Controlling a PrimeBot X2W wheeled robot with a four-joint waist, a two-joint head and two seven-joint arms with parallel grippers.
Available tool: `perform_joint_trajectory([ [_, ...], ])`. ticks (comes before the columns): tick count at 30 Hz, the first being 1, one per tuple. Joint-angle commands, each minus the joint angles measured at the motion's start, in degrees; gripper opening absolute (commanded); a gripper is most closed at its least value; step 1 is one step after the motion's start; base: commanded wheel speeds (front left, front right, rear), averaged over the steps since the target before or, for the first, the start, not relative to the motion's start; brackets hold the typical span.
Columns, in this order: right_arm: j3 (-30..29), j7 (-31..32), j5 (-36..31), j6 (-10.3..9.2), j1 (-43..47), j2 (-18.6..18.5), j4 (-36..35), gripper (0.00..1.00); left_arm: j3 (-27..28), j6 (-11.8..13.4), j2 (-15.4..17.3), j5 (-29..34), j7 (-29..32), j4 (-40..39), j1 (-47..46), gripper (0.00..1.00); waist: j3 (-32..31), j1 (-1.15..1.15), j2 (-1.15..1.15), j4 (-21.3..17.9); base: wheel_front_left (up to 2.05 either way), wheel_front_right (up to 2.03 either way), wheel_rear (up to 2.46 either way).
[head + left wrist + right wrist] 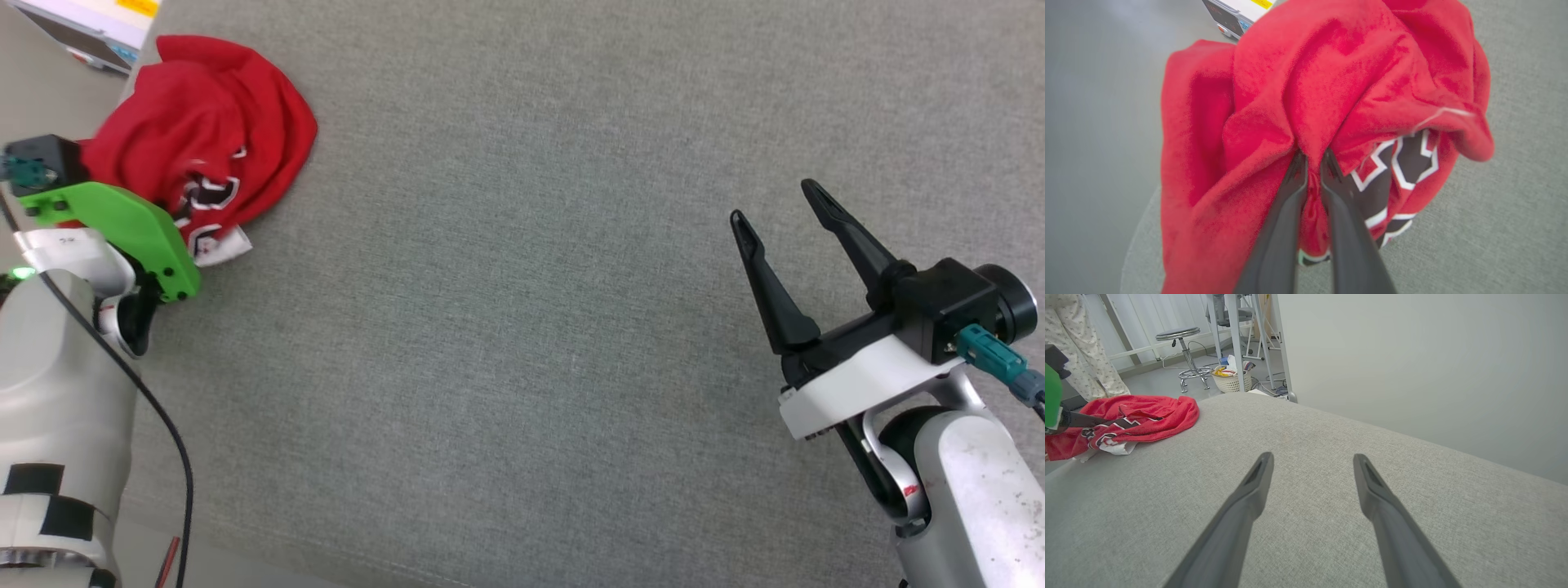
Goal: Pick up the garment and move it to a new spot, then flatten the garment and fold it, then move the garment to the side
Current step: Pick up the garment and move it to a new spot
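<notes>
The garment (208, 131) is a red jersey crumpled in a heap at the far left corner of the grey table (531, 327), with part of its black, white-outlined print and a white sleeve edge showing. In the left wrist view my left gripper (1312, 157) is shut on a fold of the garment (1331, 81), fingertips buried in the red cloth. In the head view its green wrist bracket (122, 229) covers the fingers. My right gripper (775, 204) stands open over the bare right side of the table, far from the garment (1135, 418); nothing lies between its fingers (1257, 477).
A white device (90, 24) lies just past the table's far left corner. In the right wrist view a person's legs (1077, 347), a stool (1186, 355), a basket (1231, 379) and a pale wall (1412, 355) stand beyond the table's far edge.
</notes>
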Motion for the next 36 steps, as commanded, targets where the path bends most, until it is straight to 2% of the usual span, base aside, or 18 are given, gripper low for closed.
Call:
perform_joint_trajectory([
  [1, -0.4, -0.7, 0.3, -0.04, 1.0, 0.4, 0.4, 1.0, -0.3, 0.8, 1.1, 1.3, -3.0, -0.5, -0.3, 0.0, -3.1, 0.0, 0.0, 0.6, 0.0, 0.0, 0.0],
  [9, -2.1, -2.8, 0.8, -0.04, 3.8, 3.1, 2.5, 1.0, -2.0, 1.8, 2.3, 4.3, -15.5, -3.2, -3.0, 0.0, -9.6, 0.0, 0.0, 0.4, 0.0, 0.0, 0.0],
  [15, -4.3, -4.2, 0.8, -0.04, 6.4, 5.4, 3.9, 1.0, -3.7, 1.4, 1.0, 5.4, -19.3, -6.1, -3.4, 0.0, -14.1, 0.0, 0.0, -1.6, 0.0, 0.0, 0.0],
  [20, -6.5, -4.8, 0.5, -0.04, 8.7, 6.9, 4.3, 1.0, -5.7, 0.9, -1.4, 5.8, -19.0, -9.3, -1.8, 0.0, -16.9, 0.0, 0.0, -4.5, 0.0, 0.0, 0.0],
  [26, -8.0, -4.7, -0.1, -0.04, 10.8, 8.0, 3.9, 1.0, -8.6, -0.3, -5.6, 5.2, -16.9, -14.3, 3.0, 0.0, -18.9, 0.0, 0.0, -10.0, 0.0, 0.0, 0.0],
  [36, -10.2, -4.0, -0.5, -0.04, 12.8, 9.1, 2.3, 1.0, -16.4, -1.9, -14.2, 3.8, -14.0, -23.1, 15.0, 0.0, -17.4, 0.0, 0.0, -19.4, 0.0, 0.0, 0.0],
])
